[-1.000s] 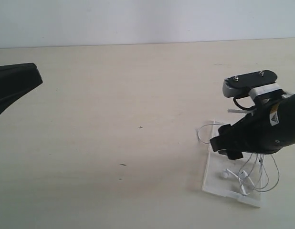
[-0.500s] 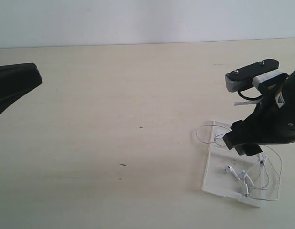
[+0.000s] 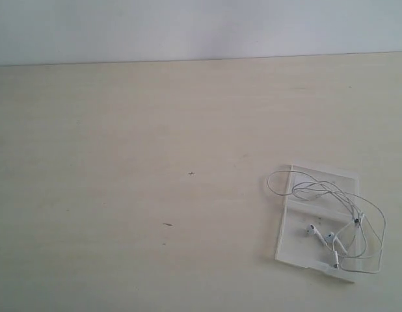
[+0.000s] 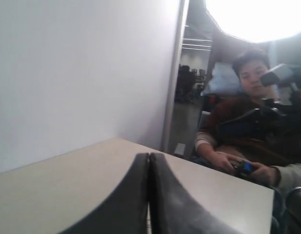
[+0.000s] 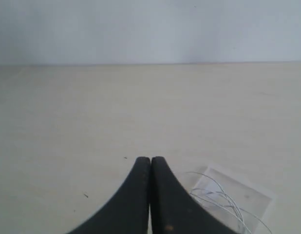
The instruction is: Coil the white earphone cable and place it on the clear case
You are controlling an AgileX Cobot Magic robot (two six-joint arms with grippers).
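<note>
The white earphone cable (image 3: 345, 207) lies in loose loops on the clear case (image 3: 298, 244) at the table's right front, its two earbuds (image 3: 322, 236) resting on the near half. One loop hangs off the case's left edge. No arm shows in the exterior view. In the right wrist view my right gripper (image 5: 150, 160) is shut with nothing in it, raised above the table, with the clear case (image 5: 248, 192) and white earphone cable (image 5: 216, 196) beside its fingers. My left gripper (image 4: 149, 156) is shut and empty, far from the case.
The pale wooden table (image 3: 155, 162) carries a few small dark specks (image 3: 167, 224). A white wall runs behind it. In the left wrist view a seated person (image 4: 248, 126) is beyond the table's far edge.
Both arms have left the exterior view: the right arm pulled away from the case, leaving the cable lying on it, and the left arm withdrew off the left side.
</note>
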